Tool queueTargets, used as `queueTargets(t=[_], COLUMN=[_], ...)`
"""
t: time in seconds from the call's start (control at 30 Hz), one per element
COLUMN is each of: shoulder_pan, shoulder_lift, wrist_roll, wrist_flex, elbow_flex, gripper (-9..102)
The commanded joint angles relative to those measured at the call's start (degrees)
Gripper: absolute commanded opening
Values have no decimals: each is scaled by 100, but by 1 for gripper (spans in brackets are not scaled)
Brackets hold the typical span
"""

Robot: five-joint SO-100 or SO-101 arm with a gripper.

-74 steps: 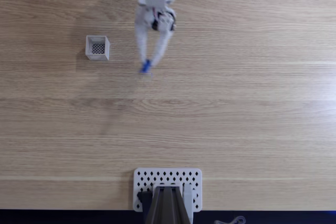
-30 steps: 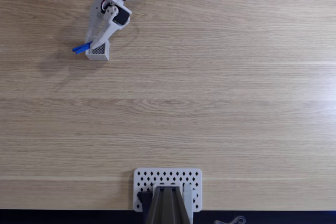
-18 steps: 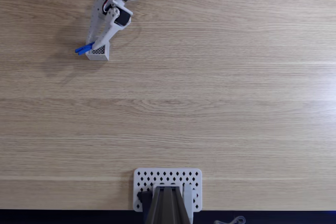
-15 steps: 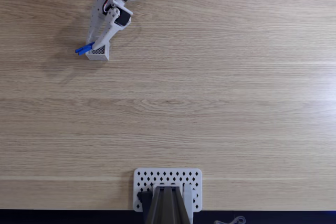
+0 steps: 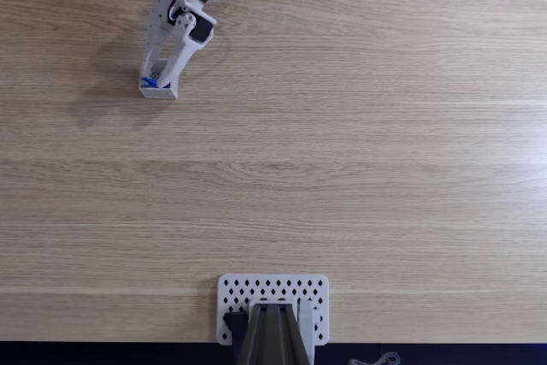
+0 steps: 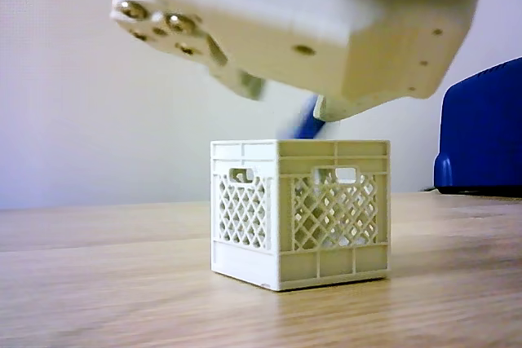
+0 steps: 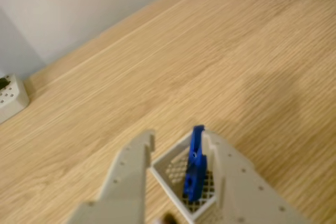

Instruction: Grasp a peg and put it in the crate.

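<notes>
Poised directly over the white crate [image 7: 185, 178] on the wooden table [image 5: 342, 151]: gripper [image 7: 178, 153], jaws spread apart. Standing nearly upright inside the crate, against the right finger [image 7: 231, 177] in the wrist view (contact hard to confirm): blue peg [image 7: 195, 163], top end above the rim.

The peg [image 7: 195, 163] is showing a solid deep blue against the cream-white crate [image 6: 300, 211], whose walls are carrying a diamond lattice and whose floor is a dark-dotted mesh in the wrist view. The gripper [image 7: 176, 145] is reading plain off-white, over a light oak table [image 5: 359, 143] with fine straight grain. At the near edge in the fixed view, a white plate [image 5: 273, 293] is displaying rows of dark diamond holes.
</notes>
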Motion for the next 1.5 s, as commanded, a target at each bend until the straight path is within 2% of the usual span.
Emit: queueTargets(t=[0.0, 0.1, 0.27, 0.37, 0.5, 0.67, 0.87, 1.0, 1.2, 1.47], shoulder_pan=[53, 26, -9, -35, -519, -1441, -2681, -3270, -3533, -3507], shoulder_lift=[176, 176, 325, 773, 1802, 3560, 5730, 7014, 8815, 10942], wrist_roll=[-26, 35, 53, 97, 650, 1679, 3366, 4544, 5748, 6486], wrist_flex=[-88, -88, -79, 211, 1336, 3489, 6082, 7444, 8455, 8833], elbow_flex=[-26, -26, -18, -18, -18, -79, 0, 185, 967, 2672], gripper=[10, -2, 0, -1, -1, -1, -1, -1, -1, -1])
